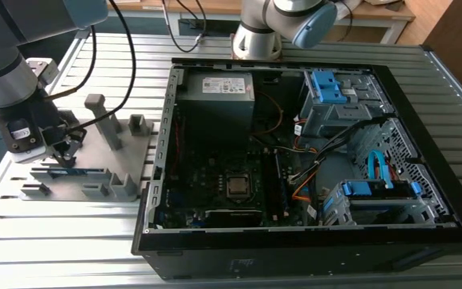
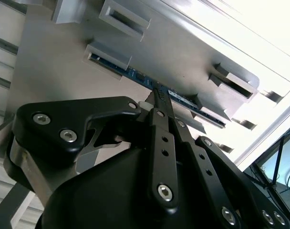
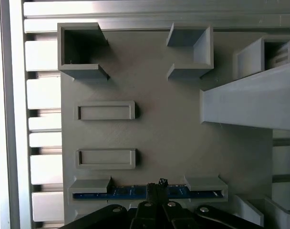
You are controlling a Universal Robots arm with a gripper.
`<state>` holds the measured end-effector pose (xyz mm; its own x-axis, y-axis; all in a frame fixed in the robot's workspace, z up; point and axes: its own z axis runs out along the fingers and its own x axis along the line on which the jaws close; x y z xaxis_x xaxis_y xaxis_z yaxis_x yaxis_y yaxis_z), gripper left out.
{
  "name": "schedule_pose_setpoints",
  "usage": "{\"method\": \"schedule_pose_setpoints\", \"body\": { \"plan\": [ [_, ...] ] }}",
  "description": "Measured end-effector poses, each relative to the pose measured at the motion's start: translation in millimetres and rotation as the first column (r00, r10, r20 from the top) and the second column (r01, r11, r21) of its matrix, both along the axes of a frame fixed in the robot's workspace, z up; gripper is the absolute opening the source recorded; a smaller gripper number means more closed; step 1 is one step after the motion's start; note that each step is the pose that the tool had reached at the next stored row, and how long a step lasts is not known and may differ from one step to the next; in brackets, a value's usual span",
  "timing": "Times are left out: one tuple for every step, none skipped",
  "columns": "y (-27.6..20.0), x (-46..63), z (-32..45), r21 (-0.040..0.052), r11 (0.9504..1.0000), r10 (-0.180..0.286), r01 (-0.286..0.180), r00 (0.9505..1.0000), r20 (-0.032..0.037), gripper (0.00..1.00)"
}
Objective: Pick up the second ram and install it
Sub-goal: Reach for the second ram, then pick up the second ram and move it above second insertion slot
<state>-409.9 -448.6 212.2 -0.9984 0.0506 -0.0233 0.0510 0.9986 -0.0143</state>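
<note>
First wrist view looks straight down on the second ram (image 3: 126,192), standing on edge with its ends in two slotted blocks of the grey holder (image 3: 183,138). The claw (image 3: 157,187) is drawn almost shut, pinching the stick at about its middle.

The bite looks shallow, on the upper edge alone, so the thin board could pivot or slide between the fingertips (image 2: 157,95) if it drags in either slot. A lift that is not straight could jam one end or tug the holder along the desk (image 1: 55,241).

The second wrist view shows the stick's blue face and how little of it is held. The exterior view gives the wider layout: the holder at the exterior view's left, right beside the open computer case (image 1: 423,198) with its motherboard (image 1: 215,174).
</note>
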Motion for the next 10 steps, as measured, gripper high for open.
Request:
{"method": "schedule_pose_setpoints", "body": {
  "plan": [
    [0.0, 0.0, 0.0, 0.0, 1.0, 0.0, 0.0, 1.0, 0.0, 0.1],
    [0.0, 0.0, 0.0, 0.0, 1.0, 0.0, 0.0, 1.0, 0.0, 0.1],
    [0.0, 0.0, 0.0, 0.0, 1.0, 0.0, 0.0, 1.0, 0.0, 0.1],
    [0.0, 0.0, 0.0, 0.0, 1.0, 0.0, 0.0, 1.0, 0.0, 0.1],
    [0.0, 0.0, -0.1, 0.0, 1.0, 0.0, 0.0, 1.0, 0.0, 0.1],
    [0.0, 0.0, -0.1, 0.0, 1.0, 0.0, 0.0, 1.0, 0.0, 0.1],
    [0.0, 0.0, -0.1, 0.0, 1.0, 0.0, 0.0, 1.0, 0.0, 0.1],
    [0.0, 0.0, -0.1, 0.0, 1.0, 0.0, 0.0, 1.0, 0.0001, 0.1],
    [0.0, 0.0, -0.1, 0.0, 1.0, 0.0, 0.0, 1.0, 0.0, 0.1],
    [0.0, 0.0, -0.1, 0.0, 1.0, 0.001, -0.001, 1.0, 0.0, 0.1]
  ]
}}
